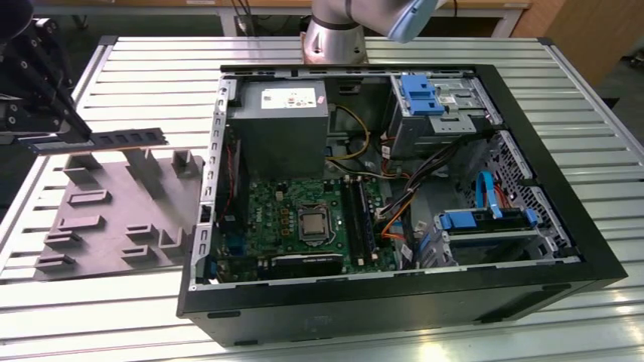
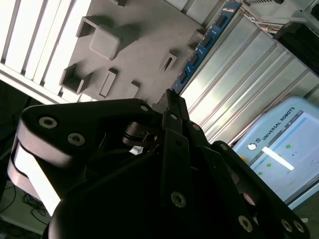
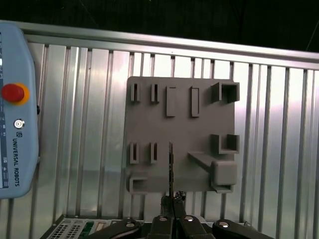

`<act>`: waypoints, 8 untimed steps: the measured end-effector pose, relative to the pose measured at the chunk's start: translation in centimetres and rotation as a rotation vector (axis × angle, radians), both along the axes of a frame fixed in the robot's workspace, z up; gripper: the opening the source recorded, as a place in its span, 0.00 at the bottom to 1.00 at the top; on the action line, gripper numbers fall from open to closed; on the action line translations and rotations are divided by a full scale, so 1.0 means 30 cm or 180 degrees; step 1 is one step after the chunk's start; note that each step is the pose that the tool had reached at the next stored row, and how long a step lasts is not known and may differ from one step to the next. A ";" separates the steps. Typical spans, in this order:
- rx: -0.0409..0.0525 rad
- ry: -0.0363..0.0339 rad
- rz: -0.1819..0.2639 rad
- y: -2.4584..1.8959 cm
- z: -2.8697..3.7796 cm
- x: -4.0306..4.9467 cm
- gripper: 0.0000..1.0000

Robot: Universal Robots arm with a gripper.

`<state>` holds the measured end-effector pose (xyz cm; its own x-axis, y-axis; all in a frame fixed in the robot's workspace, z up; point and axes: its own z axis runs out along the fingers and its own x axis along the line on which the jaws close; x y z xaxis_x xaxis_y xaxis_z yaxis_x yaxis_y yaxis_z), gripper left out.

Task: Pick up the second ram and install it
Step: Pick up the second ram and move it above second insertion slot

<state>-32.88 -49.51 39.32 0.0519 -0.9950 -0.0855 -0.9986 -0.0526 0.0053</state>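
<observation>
My gripper is shut on the second ram, a long thin dark stick with a row of chips. At the exterior view's left it holds the stick level, a little above the grey plastic block. In the second wrist view the ram juts out from the gripper over the block's edge. The first wrist view has the ram edge-on as a thin line rising from the gripper over the block.
An open computer case lies at the exterior view's right, with a green motherboard and long black slots inside. A teach pendant lies on the slatted metal table. The arm's base stands behind the case.
</observation>
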 end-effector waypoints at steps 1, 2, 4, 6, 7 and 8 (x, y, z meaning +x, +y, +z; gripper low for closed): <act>0.0000 0.0000 0.0000 0.000 0.000 0.002 0.11; 0.0000 0.0000 0.0000 0.000 0.000 0.005 0.11; 0.0000 0.0000 0.0000 0.000 0.000 0.010 0.11; 0.0000 0.0000 0.0000 0.000 0.000 0.016 0.11; 0.0000 0.0000 0.0000 0.000 0.000 0.019 0.11; 0.0000 0.0000 0.0000 0.000 0.000 0.021 0.11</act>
<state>-32.24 -49.51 39.32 0.0519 -0.9950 -0.0855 -0.9986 -0.0526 0.0053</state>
